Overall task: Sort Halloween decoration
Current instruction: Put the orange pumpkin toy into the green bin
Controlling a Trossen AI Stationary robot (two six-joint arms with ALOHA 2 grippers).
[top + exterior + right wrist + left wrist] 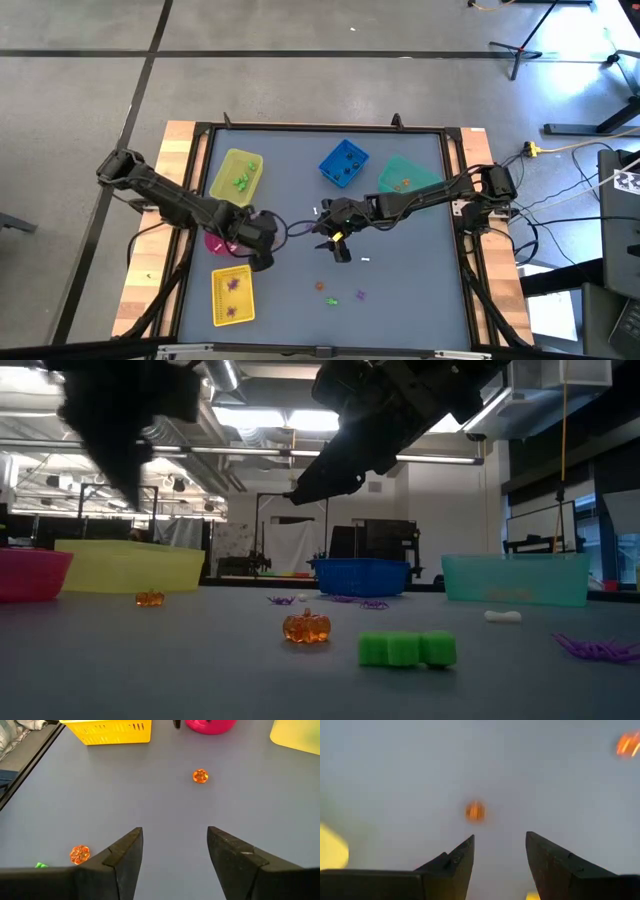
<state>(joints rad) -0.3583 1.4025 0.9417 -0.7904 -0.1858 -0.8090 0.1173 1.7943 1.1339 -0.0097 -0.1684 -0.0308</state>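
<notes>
In the low view, nearest the camera, a green block (pixel 407 649) lay right of centre on the table (pixel 200 670), an orange pumpkin (pixel 306 627) just left of it, and a purple spider (pixel 598 650) at the right edge. A second pumpkin (pixel 150 598) sat farther back at left. Behind these stood the pink bin (pixel 30 574), yellow bin (pixel 128 565), blue bin (pixel 362 575) and teal bin (pixel 514 577), left to right. In the high view, loose trinkets remained in the lower centre of the frame: orange (pixel 321 285), green (pixel 332 299) and purple (pixel 360 295), with a white piece (pixel 365 259) above them. The left gripper (pixel 262 232) hung left of centre beside the pink bin; its wrist view showed the fingers (pixel 455 862) part open with nothing between them and a blurred pumpkin (pixel 475 811) ahead. The right gripper (pixel 338 240) hung at centre, fingers (pixel 125 852) likewise part open and empty, with a pumpkin (pixel 200 776) ahead and another (pixel 79 854) near the left finger. Judged step: picking the next trinket. To do it well, centre the open fingers over one pumpkin, descend until the tips nearly meet the table, close squarely across its widest part, and keep the two arms apart, since both worked the same central area. The rounded pumpkin would likely roll if nudged off-centre.
</notes>
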